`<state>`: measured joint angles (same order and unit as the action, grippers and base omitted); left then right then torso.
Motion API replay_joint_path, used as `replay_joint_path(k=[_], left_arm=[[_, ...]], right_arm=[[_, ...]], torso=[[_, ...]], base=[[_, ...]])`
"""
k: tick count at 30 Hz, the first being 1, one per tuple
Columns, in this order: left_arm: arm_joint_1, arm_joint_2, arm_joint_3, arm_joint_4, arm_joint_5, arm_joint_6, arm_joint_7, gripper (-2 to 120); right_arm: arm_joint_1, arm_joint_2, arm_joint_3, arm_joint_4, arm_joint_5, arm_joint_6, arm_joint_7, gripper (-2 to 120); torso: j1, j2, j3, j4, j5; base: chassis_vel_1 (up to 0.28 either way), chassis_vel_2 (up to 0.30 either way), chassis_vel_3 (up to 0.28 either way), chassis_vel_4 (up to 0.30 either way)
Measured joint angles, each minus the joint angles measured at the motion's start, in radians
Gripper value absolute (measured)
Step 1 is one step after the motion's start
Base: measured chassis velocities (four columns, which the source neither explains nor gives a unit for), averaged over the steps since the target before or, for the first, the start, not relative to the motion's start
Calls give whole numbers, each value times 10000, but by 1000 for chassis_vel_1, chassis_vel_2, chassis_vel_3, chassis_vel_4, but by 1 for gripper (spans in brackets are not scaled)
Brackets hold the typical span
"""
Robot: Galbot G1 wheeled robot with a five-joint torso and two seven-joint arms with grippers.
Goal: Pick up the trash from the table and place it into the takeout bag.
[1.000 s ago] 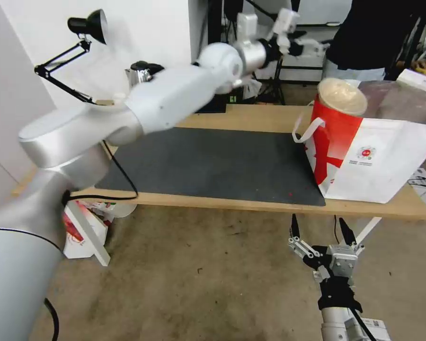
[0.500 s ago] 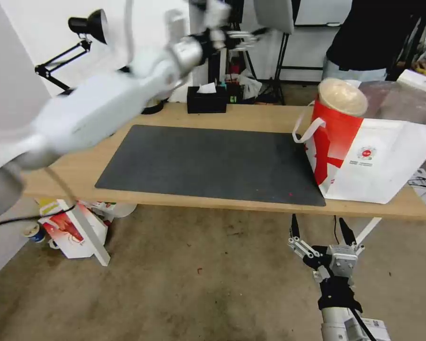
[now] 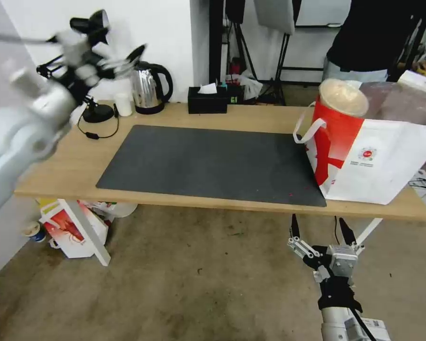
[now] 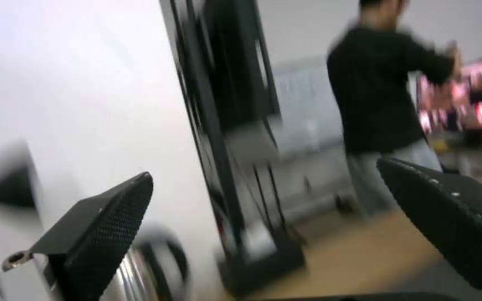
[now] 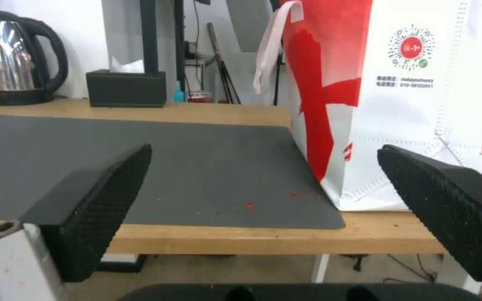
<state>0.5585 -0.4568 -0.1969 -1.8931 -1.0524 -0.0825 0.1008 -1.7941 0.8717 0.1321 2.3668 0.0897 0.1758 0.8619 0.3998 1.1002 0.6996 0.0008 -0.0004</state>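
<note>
Our left gripper [image 3: 120, 59], fingers apart and empty, hangs well away from the takeout bag [image 3: 383, 156]; our right gripper [image 3: 322, 232] idles in front of the table [image 3: 57, 166], fingers spread.

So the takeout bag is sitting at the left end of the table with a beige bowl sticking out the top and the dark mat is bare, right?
Not quite. The takeout bag stands at the right end of the table, as the head view shows. The rest holds: a beige paper bowl pokes out of its top, and the dark grey mat carries no dishes, just a few red specks.
</note>
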Motion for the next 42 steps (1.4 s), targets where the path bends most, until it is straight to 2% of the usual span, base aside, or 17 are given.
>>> replay_joint_path(k=[1, 3, 4, 5, 6, 7, 8, 12, 13, 14, 15, 16, 18, 20, 25, 36, 42], left_arm=[[956, -77, -680, -191, 240, -41, 2, 100], [2376, -445, -1257, -237, 706, -111, 8, 100], [2376, -445, -1257, -237, 706, -111, 8, 100], [3130, -811, -1414, -261, 1008, -151, 11, 100], [3764, -1224, -1830, -447, 1325, -203, -35, 100], [4239, -1510, -2259, -642, 1573, -248, -62, 100], [4239, -1510, -2259, -642, 1573, -248, -62, 100], [7436, -4022, -4171, -1850, 3637, -369, -126, 100], [7436, -4022, -4171, -1850, 3637, -369, -126, 100], [7943, -4586, -4352, -2058, 4049, -432, -122, 100], [8652, -5566, -4524, -2316, 4853, -577, -121, 100], [8652, -5566, -4524, -2316, 4853, -577, -121, 100], [9666, -6944, -4282, -2293, 6208, -1134, -105, 100], [10159, -7580, -4053, -2231, 6871, -1494, -95, 100], [10589, -8167, -3912, -2205, 7506, -1901, -82, 100], [11030, -8620, -3941, -2382, 7825, -2237, -87, 100], [11183, -8918, -3862, -2099, 8173, -2542, -90, 100]], right_arm=[[1, 0, 0, -1, 0, 0, 0, 100], [1, 0, 0, 0, 0, 0, 0, 100], [1, 0, 0, 0, 0, 0, 0, 100], [-1, 0, 1, 0, 0, 0, 0, 100], [0, 0, 0, 0, 0, 0, 0, 100], [1, 1, 0, -1, 0, 0, -1, 100], [1, 1, 0, -1, 0, 0, -1, 100], [0, 0, 0, 0, 0, 0, -1, 100], [0, 0, 0, 0, 0, 0, -1, 100], [1, 0, 1, -1, 0, 0, -1, 100], [1, 1, 0, 0, 0, 0, -1, 100], [1, 1, 0, 0, 0, 0, -1, 100], [0, 0, 0, 0, 0, 0, -1, 100], [0, 0, 1, 0, 0, 0, -1, 100], [0, 0, 0, 0, 0, 0, -1, 100], [0, 0, 0, -1, 0, 0, 0, 100], [0, 0, 0, -1, 1, 0, 0, 100]], torso=[[-2, 1, -1, -1, 8], [-2, 1, 0, -6, 10], [-2, 1, 0, -6, 10], [0, -2, 5, -14, -21], [5, -3, 6, -21, -17], [6, -3, 4, -21, 13], [6, -3, 4, -21, 13], [1, -2, 2, -6, 7], [1, -2, 2, -6, 7], [1, -2, 3, -7, 2], [0, -1, 1, -7, 12], [0, -1, 1, -7, 12], [1, -2, 2, -7, 6], [0, -1, 2, -7, 6], [1, -1, 3, -9, 6], [0, -2, 3, -8, 5], [1, -1, 4, -8, 4]], base=[[0, 0, 0, 0], [0, 0, 0, 0], [0, 0, 0, 0], [0, 0, 0, 0], [0, 0, 0, 0], [0, 0, 0, 0], [0, 0, 0, 0], [0, 0, 0, 0], [0, 0, 0, 0], [0, 0, 0, 0], [0, 0, 0, 0], [0, 0, 0, 0], [0, 0, 0, 0], [0, 0, 0, 0], [0, 0, 0, 0], [0, 0, 0, 0], [0, 0, 0, 0]])
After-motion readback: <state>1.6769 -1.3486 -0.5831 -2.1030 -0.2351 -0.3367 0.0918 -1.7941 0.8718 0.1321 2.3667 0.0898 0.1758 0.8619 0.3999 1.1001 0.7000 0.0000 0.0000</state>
